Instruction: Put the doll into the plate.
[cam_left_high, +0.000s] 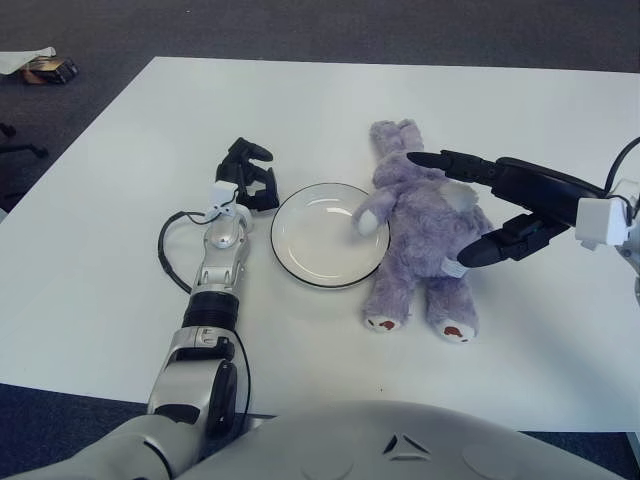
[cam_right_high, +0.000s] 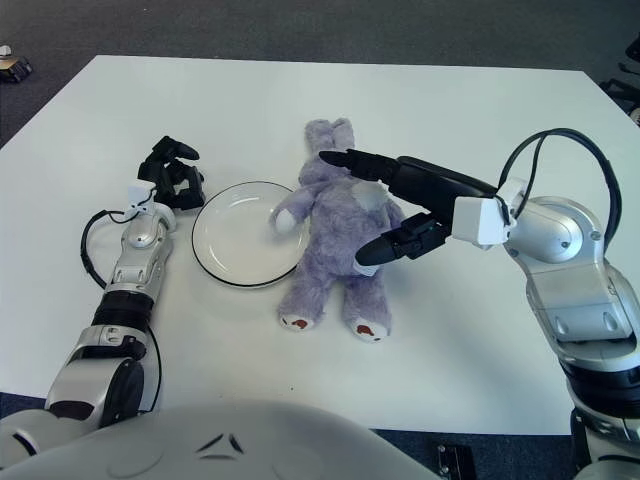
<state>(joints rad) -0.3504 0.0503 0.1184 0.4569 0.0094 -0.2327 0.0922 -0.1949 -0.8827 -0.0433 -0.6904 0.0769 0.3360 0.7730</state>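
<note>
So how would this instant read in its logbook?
right hand: open over doll | doll: beside plate, on table | left hand: idle
</note>
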